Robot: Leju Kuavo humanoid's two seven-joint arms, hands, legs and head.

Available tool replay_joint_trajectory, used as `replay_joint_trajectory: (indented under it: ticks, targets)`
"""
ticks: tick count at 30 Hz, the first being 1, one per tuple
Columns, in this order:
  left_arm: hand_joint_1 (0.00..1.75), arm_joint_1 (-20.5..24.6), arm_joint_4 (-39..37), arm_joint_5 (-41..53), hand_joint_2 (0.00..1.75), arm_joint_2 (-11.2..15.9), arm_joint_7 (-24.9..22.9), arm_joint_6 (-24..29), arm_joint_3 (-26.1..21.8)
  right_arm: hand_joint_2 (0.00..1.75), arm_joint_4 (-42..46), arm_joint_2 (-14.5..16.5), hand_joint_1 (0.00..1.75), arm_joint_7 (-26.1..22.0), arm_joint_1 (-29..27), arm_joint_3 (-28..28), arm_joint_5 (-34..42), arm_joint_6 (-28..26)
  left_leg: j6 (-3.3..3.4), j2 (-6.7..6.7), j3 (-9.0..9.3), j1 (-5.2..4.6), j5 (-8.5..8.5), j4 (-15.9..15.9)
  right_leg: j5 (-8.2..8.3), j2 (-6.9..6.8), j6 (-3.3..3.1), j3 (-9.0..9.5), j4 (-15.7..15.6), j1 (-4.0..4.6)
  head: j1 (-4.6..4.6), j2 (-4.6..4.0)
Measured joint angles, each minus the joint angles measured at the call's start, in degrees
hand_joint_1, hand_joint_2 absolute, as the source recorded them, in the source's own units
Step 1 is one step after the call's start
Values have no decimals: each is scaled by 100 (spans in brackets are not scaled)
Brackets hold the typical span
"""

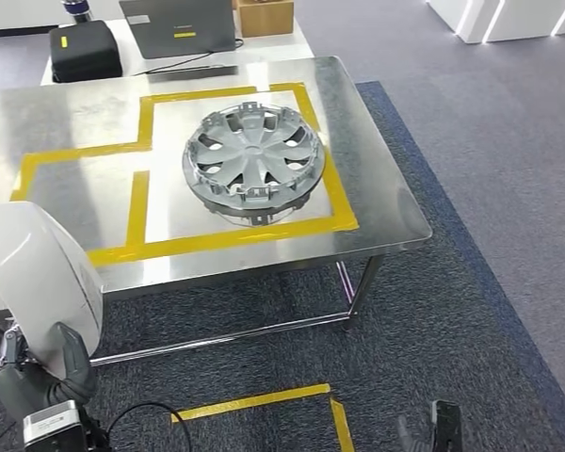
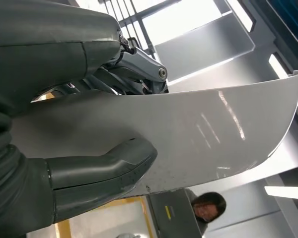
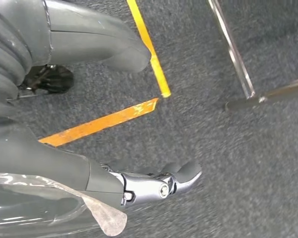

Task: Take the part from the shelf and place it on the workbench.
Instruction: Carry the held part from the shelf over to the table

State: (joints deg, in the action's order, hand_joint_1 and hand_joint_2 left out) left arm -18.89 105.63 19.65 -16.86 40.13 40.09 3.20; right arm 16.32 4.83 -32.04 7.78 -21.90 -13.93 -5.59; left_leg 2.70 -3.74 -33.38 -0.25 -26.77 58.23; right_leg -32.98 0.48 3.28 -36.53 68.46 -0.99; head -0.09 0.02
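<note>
- left hand [image 1: 41,377] is clamping the part [image 1: 34,273], a curved white panel: in the left wrist view the thumb [image 2: 102,171] is pressing one face and the fingers [image 2: 140,69] are bearing on the other, so the hand is gripping near one edge and the rest of the panel is sticking out beyond it
- reason for that grip, as a guess: the panel is thin and wide, so pinching across its thickness is the only hold on offer; expecting it to flex or swing
- part is sitting just above the left hand, up in the air, short of the worktop [image 1: 379,160] and not yet over it
- right hand [image 3: 155,186] is hanging low over the carpet, holding nothing, thumb and fingers apart; likely parked out of the way since one hand is doing the carry
- ahead of the left hand and off toward the right-hand side, a grey wheel cover [image 1: 252,162] is lying inside the yellow tape outline [image 1: 138,202]; the taped bay nearer the left hand is looking free, probably the drop spot
- head view is giving the layout of worktop and tape; left wrist view is giving the contact on the panel; right wrist view is giving yellow floor tape [image 3: 102,121] and a worktop leg [image 3: 232,49]
</note>
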Motion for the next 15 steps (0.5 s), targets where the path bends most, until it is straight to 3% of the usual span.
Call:
replay_joint_trajectory:
  ticks: [2, 4, 5, 6, 8, 10, 12, 13, 14, 15]
  targets:
    - [175, 2, 1, 15, 175, -34, 0, 0, -62, 175, 0, 0, 0, 1, 11, -28, -20, 10, -42, -145, -8, 5, -22, 34, 328, 299, -17, 303, -730, -42, -2, 0]
    - [175, -4, 8, 11, 175, -61, 2, 1, -176, 175, -1, 1, 0, 6, 5, -50, -48, 17, -116, -281, -61, 18, -14, 59, 359, 515, -58, 446, -1014, -60, -8, 0]
    - [175, -12, 14, -3, 175, -70, 1, 2, -244, 175, -1, 2, 0, 8, 3, -58, -63, 19, -156, -352, -89, 26, -1, 65, 354, 493, -88, 469, -1042, -53, -11, 0]
    - [175, -24, 25, -18, 175, -77, 2, 3, -308, 175, -1, 13, 0, 9, 5, -63, -79, 21, -193, -395, -104, 43, 5, 62, 362, 416, -126, 476, -1043, -52, -9, 0]
    - [175, -30, 56, -50, 175, -86, 2, 5, -412, 175, 5, 30, 0, 8, 15, -78, -93, 23, -253, -197, -187, 34, -111, 244, 371, 254, -207, 522, -1086, -61, -39, 0]
    - [175, -21, 85, -55, 175, -89, 2, 7, -485, 175, 11, 34, 0, 8, 9, -94, -102, 26, -302, 157, -458, 30, -419, 836, 355, 70, -272, 568, -1110, -50, -75, 0]
    - [175, -22, 106, -38, 175, -89, 2, 7, -561, 175, 10, 35, 0, 11, -6, -101, -124, 30, -336, 291, -786, 55, -671, 1513, 328, -117, -295, 590, -1108, -33, -81, 0]
    - [175, -28, 122, -31, 175, -89, 2, 7, -602, 175, 10, 35, 0, 14, -6, -102, -140, 31, -343, 312, -849, 64, -664, 1641, 313, -204, -296, 602, -1106, -30, -83, 0]
    - [175, -33, 144, -27, 175, -89, 2, 7, -641, 175, 10, 36, 0, 19, -2, -103, -156, 32, -342, 330, -802, 68, -548, 1547, 297, -286, -291, 620, -1105, -28, -83, 0]
    - [175, -38, 170, -23, 175, -89, 2, 7, -675, 175, 10, 38, 0, 23, 4, -105, -170, 32, -330, 370, -646, 67, -354, 1243, 278, -358, -282, 648, -1105, -27, -84, 0]
